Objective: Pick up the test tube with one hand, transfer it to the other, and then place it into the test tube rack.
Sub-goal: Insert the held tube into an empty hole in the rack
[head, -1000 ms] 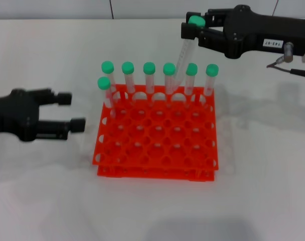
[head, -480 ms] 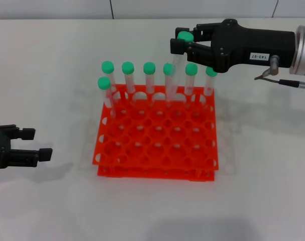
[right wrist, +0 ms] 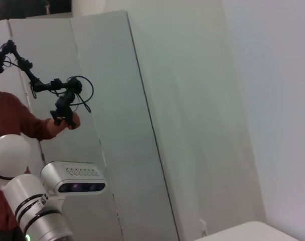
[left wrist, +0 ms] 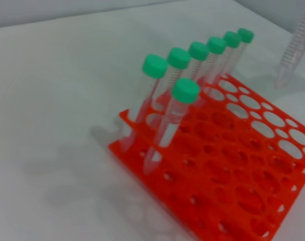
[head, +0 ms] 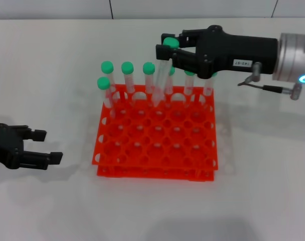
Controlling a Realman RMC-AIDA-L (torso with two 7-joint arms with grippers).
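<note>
Right gripper (head: 165,47): pinching the test tube (head: 160,75) just below its green cap; over the last second it has carried the tube leftward across the back row.
Test tube: hangs tilted, lower tip well clear of the test tube rack (head: 157,145), not yet seated.
Left gripper (head: 44,146): fingers spread, holding nothing, now drawn back to the table's left edge.
Meaning for you: the handover looks complete; insertion remains. Straighten the tube before you lower it.

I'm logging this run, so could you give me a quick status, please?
Right gripper shut on tube, tip hanging well clear of the rack. Left gripper open, parked aside. Seven tubes along the rack's back rows.
</note>
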